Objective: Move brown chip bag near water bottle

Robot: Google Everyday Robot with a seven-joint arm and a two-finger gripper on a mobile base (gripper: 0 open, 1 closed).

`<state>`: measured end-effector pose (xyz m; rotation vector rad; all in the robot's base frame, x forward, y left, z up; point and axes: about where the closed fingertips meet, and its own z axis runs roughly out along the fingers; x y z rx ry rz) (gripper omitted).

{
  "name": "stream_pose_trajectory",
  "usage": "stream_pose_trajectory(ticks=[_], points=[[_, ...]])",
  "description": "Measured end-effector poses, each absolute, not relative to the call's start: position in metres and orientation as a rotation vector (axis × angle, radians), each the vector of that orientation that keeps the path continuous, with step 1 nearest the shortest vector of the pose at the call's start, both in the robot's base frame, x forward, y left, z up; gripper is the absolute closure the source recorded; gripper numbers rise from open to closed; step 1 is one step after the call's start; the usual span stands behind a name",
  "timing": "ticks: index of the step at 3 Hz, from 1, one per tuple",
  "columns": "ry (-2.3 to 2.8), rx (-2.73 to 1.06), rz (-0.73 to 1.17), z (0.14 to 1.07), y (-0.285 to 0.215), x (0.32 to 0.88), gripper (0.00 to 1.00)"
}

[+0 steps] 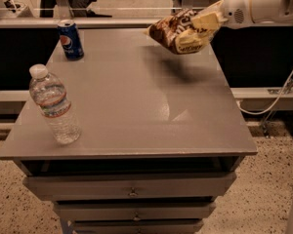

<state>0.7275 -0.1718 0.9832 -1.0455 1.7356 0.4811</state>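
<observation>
The brown chip bag (175,32) hangs in the air above the far right part of the grey table (136,101), casting a shadow below it. My gripper (201,24) reaches in from the upper right and is shut on the bag's right end. The water bottle (54,106) stands upright near the table's front left corner, far from the bag.
A blue Pepsi can (70,39) stands at the table's far left. Drawers (132,186) sit under the tabletop. A white cable (278,96) hangs to the right of the table over a speckled floor.
</observation>
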Motion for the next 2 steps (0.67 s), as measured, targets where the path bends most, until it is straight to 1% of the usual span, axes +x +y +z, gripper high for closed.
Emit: stream_pose_trajectory(ticks=[1,2], points=[[1.692,-1.093,0.603,0.995,-0.147,0.686,1.0],[1.684,-1.075,0.779,0.989,-0.123,0.633,1.0]])
